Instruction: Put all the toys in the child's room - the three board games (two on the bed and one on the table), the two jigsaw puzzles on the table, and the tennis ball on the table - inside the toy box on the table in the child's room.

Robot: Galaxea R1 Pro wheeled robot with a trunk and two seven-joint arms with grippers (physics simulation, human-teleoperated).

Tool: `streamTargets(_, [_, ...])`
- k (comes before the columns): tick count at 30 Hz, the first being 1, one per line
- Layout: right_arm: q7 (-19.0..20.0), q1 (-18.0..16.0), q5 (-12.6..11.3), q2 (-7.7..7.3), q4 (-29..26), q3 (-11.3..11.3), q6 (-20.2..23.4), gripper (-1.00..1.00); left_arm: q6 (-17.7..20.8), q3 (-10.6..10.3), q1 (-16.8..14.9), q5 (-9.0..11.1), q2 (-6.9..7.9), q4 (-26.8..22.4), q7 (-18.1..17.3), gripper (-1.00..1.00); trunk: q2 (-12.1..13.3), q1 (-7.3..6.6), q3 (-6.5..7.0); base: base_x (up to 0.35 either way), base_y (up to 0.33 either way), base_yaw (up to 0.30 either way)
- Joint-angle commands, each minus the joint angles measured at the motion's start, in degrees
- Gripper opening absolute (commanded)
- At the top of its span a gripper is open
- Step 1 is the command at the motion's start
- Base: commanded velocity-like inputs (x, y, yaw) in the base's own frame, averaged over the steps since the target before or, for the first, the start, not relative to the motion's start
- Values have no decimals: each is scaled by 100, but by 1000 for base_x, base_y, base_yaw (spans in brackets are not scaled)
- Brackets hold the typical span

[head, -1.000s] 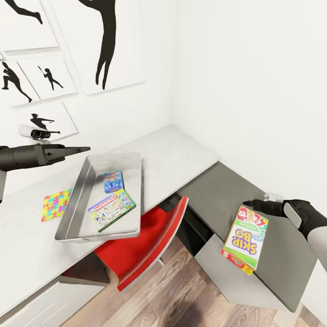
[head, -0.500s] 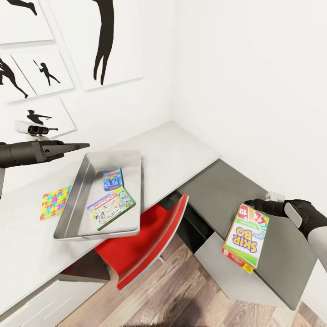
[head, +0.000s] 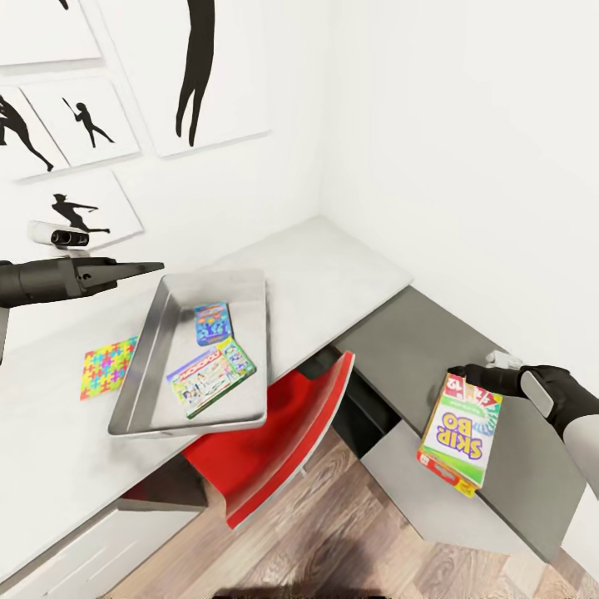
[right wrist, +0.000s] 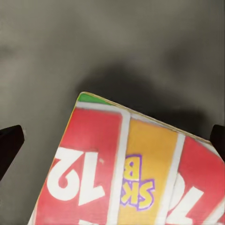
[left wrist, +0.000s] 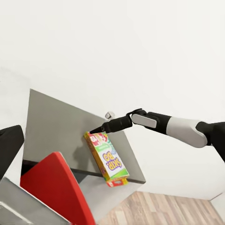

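Observation:
The yellow SKIP-BO board game (head: 456,437) hangs by its top edge from my right gripper (head: 462,376), which is shut on it over the dark grey side unit (head: 416,341). The left wrist view shows the same box (left wrist: 108,157) under that gripper (left wrist: 96,131). Up close, the box's red and yellow face (right wrist: 126,173) sits between the fingers. The toy box (head: 179,333), a shallow metal bin on the table (head: 333,266), holds a Monopoly board game (head: 212,376) and a small blue puzzle box (head: 212,323). A colourful jigsaw puzzle (head: 108,366) lies beside it. My left gripper (head: 156,267) hovers open above the bin's far corner.
A red chair (head: 274,441) is tucked under the table between the bin and the side unit. White walls close the corner behind the table, with black silhouette pictures (head: 191,66) on the left wall. Wood-plank floor (head: 349,541) lies below.
The whole picture has shifted slightly right, so the camera has moved. The SKIP-BO box still hangs from my right gripper, a little more upright. The left arm holds its place.

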Motion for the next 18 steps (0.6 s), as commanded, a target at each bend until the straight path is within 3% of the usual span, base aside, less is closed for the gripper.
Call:
streamTargets(1, [2,-4,-36,-3,-5,37,19,100,61,-2,-4,-2,2,4,-23,100,-10,3,-16,0,163,0])
streamTargets(18, [2,-4,-31,0,-13,31,24,100,61,-21,-4,2,2,0,-23,100,-10,3,-119,0,21,0])
